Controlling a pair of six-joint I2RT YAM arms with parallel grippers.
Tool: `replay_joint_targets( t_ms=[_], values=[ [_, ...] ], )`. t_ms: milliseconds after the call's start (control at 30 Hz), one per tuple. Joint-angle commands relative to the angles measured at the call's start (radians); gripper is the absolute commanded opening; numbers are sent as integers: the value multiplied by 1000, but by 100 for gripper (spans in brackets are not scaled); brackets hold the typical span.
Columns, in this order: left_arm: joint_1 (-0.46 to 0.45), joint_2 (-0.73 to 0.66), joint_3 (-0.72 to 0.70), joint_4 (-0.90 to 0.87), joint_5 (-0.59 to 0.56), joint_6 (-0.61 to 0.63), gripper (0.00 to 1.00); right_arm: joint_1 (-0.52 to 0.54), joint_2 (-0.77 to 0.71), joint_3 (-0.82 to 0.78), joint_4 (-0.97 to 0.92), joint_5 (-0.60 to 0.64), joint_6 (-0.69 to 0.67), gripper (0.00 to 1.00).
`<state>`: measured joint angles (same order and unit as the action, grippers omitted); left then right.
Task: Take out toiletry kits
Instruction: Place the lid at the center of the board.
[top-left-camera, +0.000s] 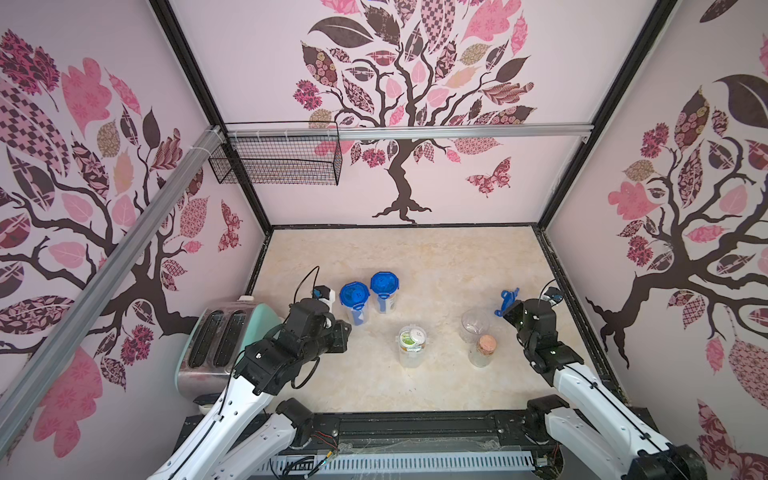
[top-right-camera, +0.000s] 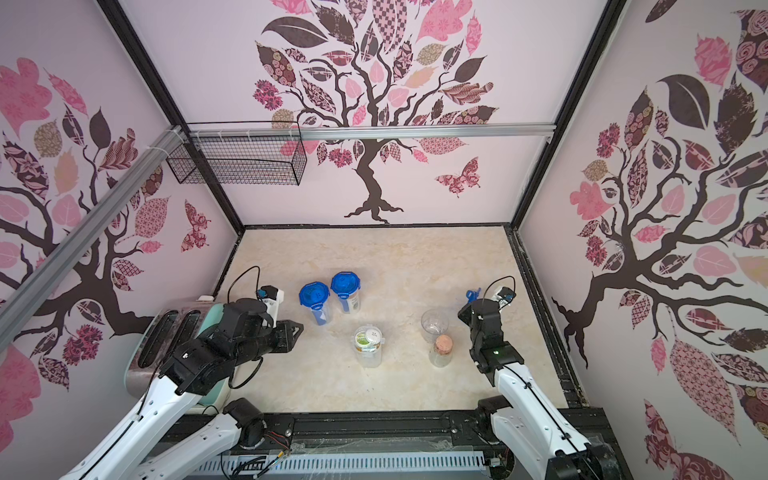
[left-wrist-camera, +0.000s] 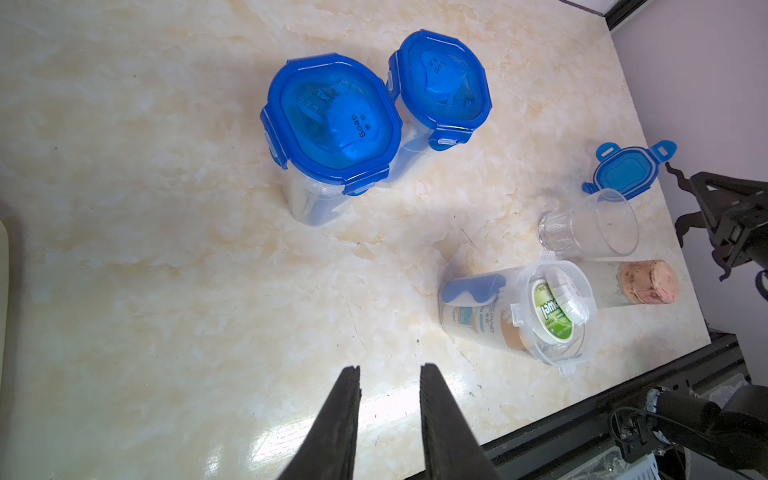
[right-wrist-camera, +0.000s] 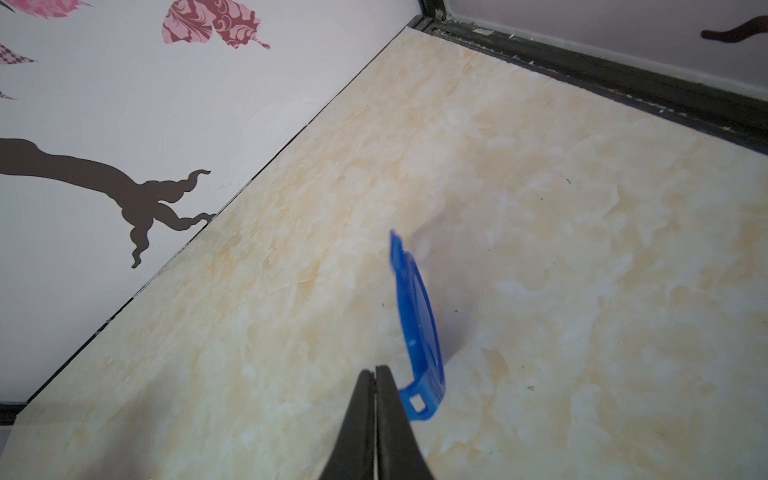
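Pinching the blue lid (right-wrist-camera: 417, 316) by its clip tab, the right gripper (right-wrist-camera: 376, 368) has its jaws closed tight; the left gripper (left-wrist-camera: 390, 368) hovers over the tabletop (left-wrist-camera: 166, 249), jaws narrowly apart, empty; the toiletry kit (top-left-camera: 411, 337) sits inside the open clear jar (top-left-camera: 409, 360) mid-tabletop.

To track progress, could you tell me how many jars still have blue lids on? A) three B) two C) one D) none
B: two lidded jars stand side by side; the open jar has none, and the right gripper pinches a loose lid.
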<state>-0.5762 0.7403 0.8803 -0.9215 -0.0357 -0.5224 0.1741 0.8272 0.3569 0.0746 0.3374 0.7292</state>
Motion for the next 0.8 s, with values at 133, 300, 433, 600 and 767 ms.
replay_joint_targets(
  t_ms=[133, 300, 433, 600, 767],
  values=[
    [3, -3, -12, 17, 10, 12, 30, -8, -21, 19, -5, 35, -1, 17],
    [4, -4, -12, 17, 11, 12, 30, -8, -9, 30, 34, -75, -59, 29],
    [4, 1, -12, 18, 14, 12, 30, -8, 14, 65, 81, -325, -171, 45],
    [3, 0, -13, 18, 16, 13, 30, 31, 45, 106, 132, -610, -284, 54],
    [4, -4, -13, 18, 12, 13, 30, 195, 66, 158, 63, -687, -405, 65]
  ],
)
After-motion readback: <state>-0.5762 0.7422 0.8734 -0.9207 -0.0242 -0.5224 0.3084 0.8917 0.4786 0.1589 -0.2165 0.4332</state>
